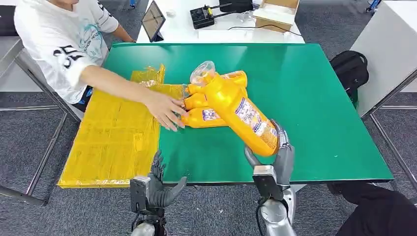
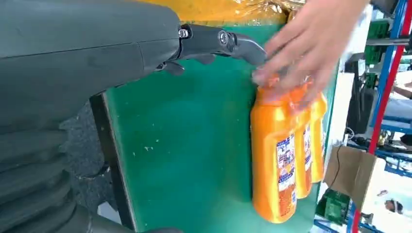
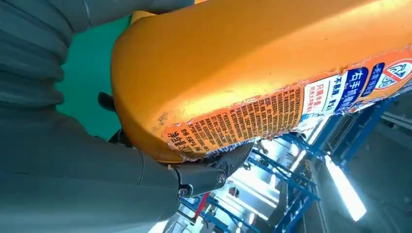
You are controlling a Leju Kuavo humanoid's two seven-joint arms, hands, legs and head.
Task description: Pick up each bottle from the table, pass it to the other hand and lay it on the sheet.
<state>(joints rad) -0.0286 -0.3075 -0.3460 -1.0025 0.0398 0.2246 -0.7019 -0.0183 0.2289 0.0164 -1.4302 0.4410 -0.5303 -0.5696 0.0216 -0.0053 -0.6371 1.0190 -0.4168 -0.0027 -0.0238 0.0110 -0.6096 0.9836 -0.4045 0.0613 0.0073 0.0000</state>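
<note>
At the far left you have a person in a white printed T-shirt [image 1: 59, 44], seated beside the desk, with one bare hand [image 1: 166, 110] reaching onto the necks of the lying bottles; in the left wrist view that hand is blurred. Beneath the forearm lies the crinkled yellow plastic sheet [image 1: 110, 142], glossy and creased, hanging over the near left edge of the flat green-topped desk [image 1: 314, 113].

Your left hand [image 1: 158, 189] sits low at the near desk edge just beside the sheet, its dark fingers [image 2: 228, 42] apart and holding nothing, touching nothing that you can see.

Moving right, a cluster of orange-yellow plastic bottles [image 1: 209, 110] with printed labels lies on its side on the bare green top, just off the sheet's right edge. The bottles lie touching one another, and their necks end in clear plastic caps. How many lie there is hard to tell, since the held bottle crosses in front of them.

Your right hand [image 1: 275, 157] grips the base of a large orange-yellow plastic bottle with a printed label [image 1: 241, 115], fingers [image 3: 214, 174] wrapped around the smooth rounded bottom. The bottle is tilted, neck pointing away and to the left above the cluster. Its label is scuffed at the edge in the right wrist view, and its neck is cut off there.
</note>
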